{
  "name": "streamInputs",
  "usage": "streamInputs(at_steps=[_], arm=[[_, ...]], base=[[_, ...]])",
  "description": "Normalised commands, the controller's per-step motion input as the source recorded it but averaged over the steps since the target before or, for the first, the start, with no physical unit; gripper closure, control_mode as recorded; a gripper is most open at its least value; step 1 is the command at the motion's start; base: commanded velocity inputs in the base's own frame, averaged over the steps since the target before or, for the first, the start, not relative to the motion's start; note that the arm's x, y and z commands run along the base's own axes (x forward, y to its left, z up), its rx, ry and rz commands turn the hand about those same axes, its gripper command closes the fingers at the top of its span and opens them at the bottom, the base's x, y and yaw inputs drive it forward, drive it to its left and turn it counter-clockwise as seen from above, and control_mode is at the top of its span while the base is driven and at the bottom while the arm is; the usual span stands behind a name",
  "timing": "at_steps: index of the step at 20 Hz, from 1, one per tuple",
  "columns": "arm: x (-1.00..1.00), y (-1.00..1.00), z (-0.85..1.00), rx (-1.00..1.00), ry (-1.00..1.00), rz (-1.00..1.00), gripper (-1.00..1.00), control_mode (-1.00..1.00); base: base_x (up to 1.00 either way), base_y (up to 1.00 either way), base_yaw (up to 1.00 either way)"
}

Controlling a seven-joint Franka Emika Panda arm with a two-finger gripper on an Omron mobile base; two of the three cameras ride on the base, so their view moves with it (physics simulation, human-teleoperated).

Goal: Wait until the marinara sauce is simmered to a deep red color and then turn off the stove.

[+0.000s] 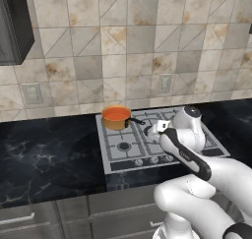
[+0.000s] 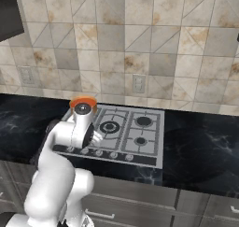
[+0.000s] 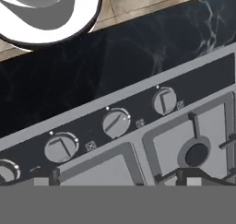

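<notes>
The marinara sauce [image 1: 116, 114] is an orange-red disc in a small orange saucepan [image 1: 116, 121] on the back left burner of the stove [image 1: 123, 157]. In the right base view, only the pan's orange rim [image 2: 83, 100] shows behind my arm. My gripper [image 1: 156, 131] [image 2: 97, 138] hangs above the stove's front middle and points down. The hand view looks along it at the row of front knobs [image 3: 115, 122]. Its tips stand far apart at that view's bottom edge, open [image 3: 117, 179], with nothing between them. It touches neither a knob nor the pan.
Black marble counter [image 1: 44, 159] [image 2: 205, 146] runs on both sides of the stove. The tiled wall behind carries outlets [image 1: 165, 83] [image 2: 137, 83]. A dark cabinet [image 1: 12, 26] hangs at the upper left. Grey drawers [image 2: 140, 207] sit below the counter.
</notes>
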Motion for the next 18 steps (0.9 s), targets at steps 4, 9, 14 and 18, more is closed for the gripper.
streamInputs(at_steps=[4,9,14,18], arm=[[0.36,0.06,-0.10,0.00,0.03,0.01,-1.00,-1.00],[0.08,0.25,-0.22,0.00,0.15,-0.02,-1.00,-1.00],[0.12,0.10,-0.06,0.00,0.13,-0.12,-1.00,-1.00],[0.01,0.00,-0.01,0.02,0.06,-0.09,-1.00,-1.00]], base=[[0.00,0.00,0.00],[0.00,0.00,0.00],[0.00,0.00,0.00],[0.00,0.00,0.00]])
